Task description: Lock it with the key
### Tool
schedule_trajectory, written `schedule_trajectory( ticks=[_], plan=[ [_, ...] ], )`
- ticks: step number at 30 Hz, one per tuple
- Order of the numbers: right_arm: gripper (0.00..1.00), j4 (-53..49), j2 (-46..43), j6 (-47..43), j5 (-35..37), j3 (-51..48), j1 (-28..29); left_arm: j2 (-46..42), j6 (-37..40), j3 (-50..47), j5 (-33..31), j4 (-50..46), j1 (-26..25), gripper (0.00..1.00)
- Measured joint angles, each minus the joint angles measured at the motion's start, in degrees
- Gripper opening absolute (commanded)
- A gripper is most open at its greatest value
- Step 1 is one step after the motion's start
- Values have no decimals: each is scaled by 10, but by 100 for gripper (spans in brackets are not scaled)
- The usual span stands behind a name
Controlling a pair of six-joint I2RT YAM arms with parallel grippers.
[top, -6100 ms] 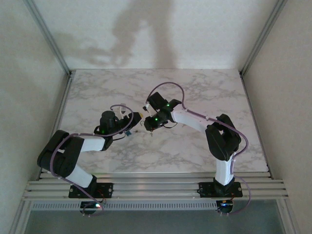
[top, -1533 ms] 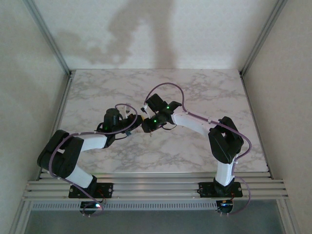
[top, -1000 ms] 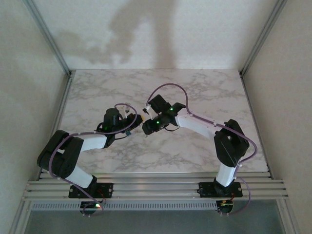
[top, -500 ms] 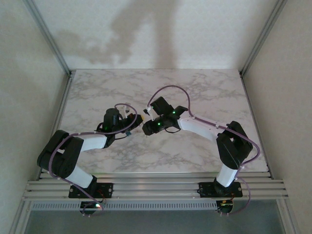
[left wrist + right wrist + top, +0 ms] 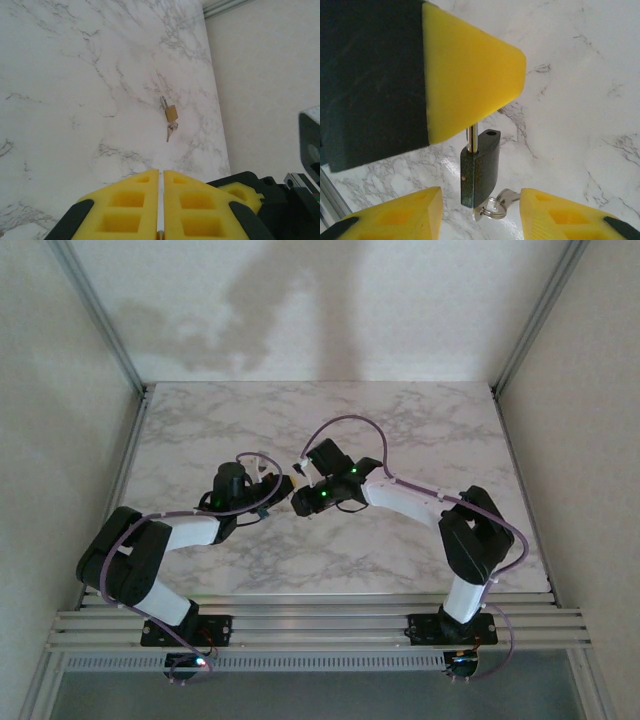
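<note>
A dark padlock [image 5: 480, 167] hangs by its steel shackle [image 5: 472, 136] from my left gripper [image 5: 161, 200], whose yellow pads are shut on the shackle. A key [image 5: 492, 207] on a small ring sticks out of the lock's underside. My right gripper [image 5: 480, 216] is open, one finger on each side of the lock's lower end, and the right finger [image 5: 565, 215] sits next to the key's head. From above, the two grippers, left [image 5: 280, 487] and right [image 5: 300, 502], meet over the middle of the table, hiding the lock.
A second, brass padlock [image 5: 171, 114] with keys lies flat on the marble table [image 5: 75, 75]. A pale wall [image 5: 270, 75] borders that side. Aluminium frame posts [image 5: 95, 310] stand at the table's back corners.
The right gripper's fingers have moved farther apart around the padlock and key. The right arm's elbow has shifted slightly. The left gripper has held still.
</note>
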Motion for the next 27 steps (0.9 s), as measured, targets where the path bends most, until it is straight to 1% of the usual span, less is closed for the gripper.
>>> schedule_trajectory(
  ticks=[5,17,20,27],
  plan=[
    [40,0,5,0,0,4,0,-1,0,0,0,4,-4,0],
    [28,0,10,2,0,5,1,-18,2,-4,2,16,-9,0],
    [27,0,10,2,0,5,3,-18,3,-5,2,17,-9,0],
    [18,-1,6,0,-3,5,5,-18,7,-5,2,19,-10,0]
  ],
)
